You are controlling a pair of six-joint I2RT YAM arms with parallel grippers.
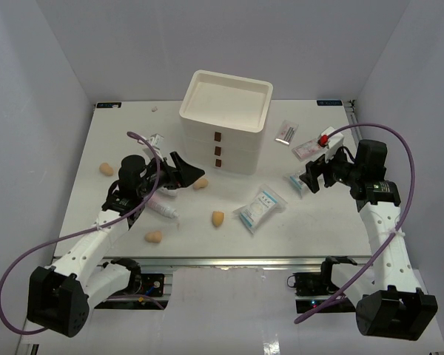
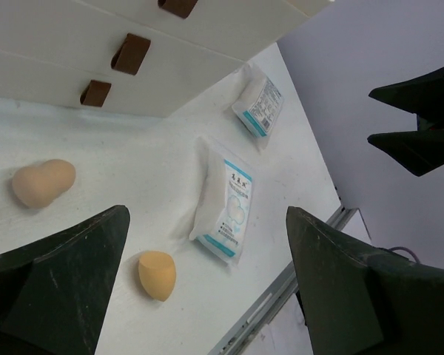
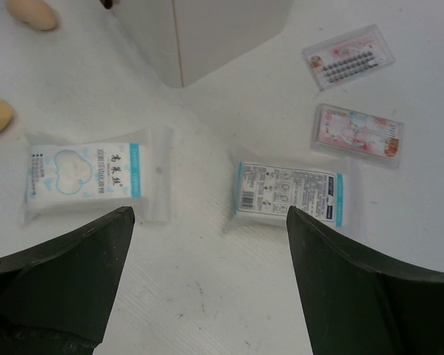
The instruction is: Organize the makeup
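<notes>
The makeup lies loose on the white table [image 1: 133, 118] around a cream three-drawer box [image 1: 226, 122]. Several tan sponges are scattered: one [image 1: 200, 183] just by my left gripper [image 1: 191, 171], another [image 1: 217, 218] nearer the front. In the left wrist view a sponge [image 2: 157, 274] lies below the open left gripper [image 2: 207, 288], with nothing between the fingers. A blue-and-white packet [image 1: 260, 208] lies mid-table; a second packet [image 3: 288, 194] lies just ahead of my open, empty right gripper [image 3: 207, 281]. A white-and-pink tube [image 1: 163, 209] lies under the left arm.
A pink sachet [image 3: 359, 131] and a clear lash packet [image 3: 348, 56] lie right of the box. Another tube [image 1: 157, 140] lies left of the box, and sponges lie at the far left [image 1: 106, 168] and front [image 1: 154, 237]. The box's drawers [image 2: 130, 53] are shut.
</notes>
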